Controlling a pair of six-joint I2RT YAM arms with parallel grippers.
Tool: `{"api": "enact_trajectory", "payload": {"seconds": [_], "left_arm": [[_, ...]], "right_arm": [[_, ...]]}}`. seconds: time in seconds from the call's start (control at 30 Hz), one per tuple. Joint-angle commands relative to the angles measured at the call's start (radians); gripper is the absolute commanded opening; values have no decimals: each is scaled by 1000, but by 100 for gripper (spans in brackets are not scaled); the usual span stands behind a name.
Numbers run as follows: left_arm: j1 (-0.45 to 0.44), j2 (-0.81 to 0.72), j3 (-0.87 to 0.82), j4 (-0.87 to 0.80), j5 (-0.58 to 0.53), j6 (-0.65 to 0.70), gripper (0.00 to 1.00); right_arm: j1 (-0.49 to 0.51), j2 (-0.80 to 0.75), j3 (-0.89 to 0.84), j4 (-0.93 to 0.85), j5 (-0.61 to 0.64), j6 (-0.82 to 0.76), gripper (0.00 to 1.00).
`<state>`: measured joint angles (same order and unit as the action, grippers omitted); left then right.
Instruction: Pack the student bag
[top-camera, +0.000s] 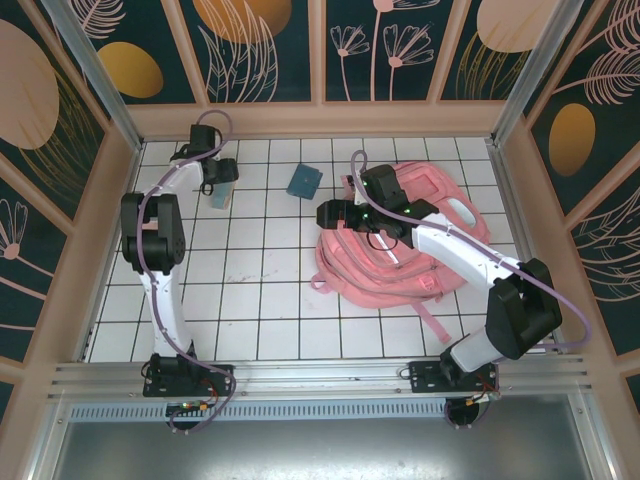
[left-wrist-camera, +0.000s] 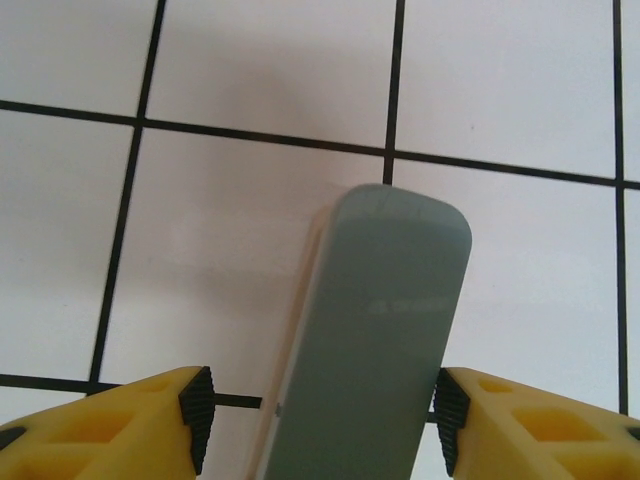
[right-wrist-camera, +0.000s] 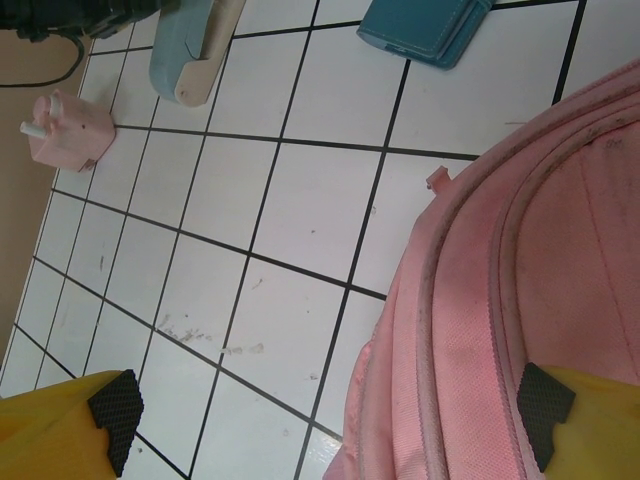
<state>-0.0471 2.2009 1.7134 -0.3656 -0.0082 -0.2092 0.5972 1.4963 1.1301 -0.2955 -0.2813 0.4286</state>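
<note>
Over the tabletop's far left corner, seen from above, the left gripper (top-camera: 222, 186) stood on a grey-blue case (top-camera: 221, 198). A teal wallet (top-camera: 304, 181) lay between it and the student bag (top-camera: 445, 200), which filled the right half. The right gripper (top-camera: 325, 213) hung at the bag's left edge.

At the left wrist, unclenched jaws straddled the case, one pad clear of it.

At the right wrist, the jaws gaped wide over the bag's rim, gripping nothing. A small pink box (right-wrist-camera: 70, 130) sat beyond.

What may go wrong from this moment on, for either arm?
1. The grey case sits off-centre in the left gripper: one pad almost touches it, the other stands apart. Closing may push or twist it instead of gripping.
2. The right gripper hangs open over the edge of the student bag, one finger above it, one above the tiles; lowering may snag the fabric.
</note>
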Motion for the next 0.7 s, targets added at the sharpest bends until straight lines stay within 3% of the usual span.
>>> {"api": "enact_trajectory", "payload": {"seconds": [0.0, 0.17, 0.23, 0.4, 0.47, 0.53, 0.67], "left_arm": [[-4, 36, 23, -38, 18, 25, 61], [-10, 30, 15, -32, 25, 27, 59], [-9, 33, 18, -34, 21, 28, 48], [-10, 20, 19, -41, 25, 20, 34], [-10, 9, 14, -42, 35, 12, 31], [-10, -9, 3, -44, 53, 0, 22], [-10, -73, -48, -30, 96, -44, 22]], "right_arm": [[-5, -4, 25, -17, 5, -13, 99], [-8, 6, 27, -15, -1, -14, 99], [-8, 6, 27, -13, -1, -14, 99], [-7, 6, 29, -34, 24, -27, 99], [0, 13, 42, -74, 84, -53, 99], [10, 20, 59, -123, 159, -83, 99], [55, 39, 90, -197, 291, -148, 93]]}}
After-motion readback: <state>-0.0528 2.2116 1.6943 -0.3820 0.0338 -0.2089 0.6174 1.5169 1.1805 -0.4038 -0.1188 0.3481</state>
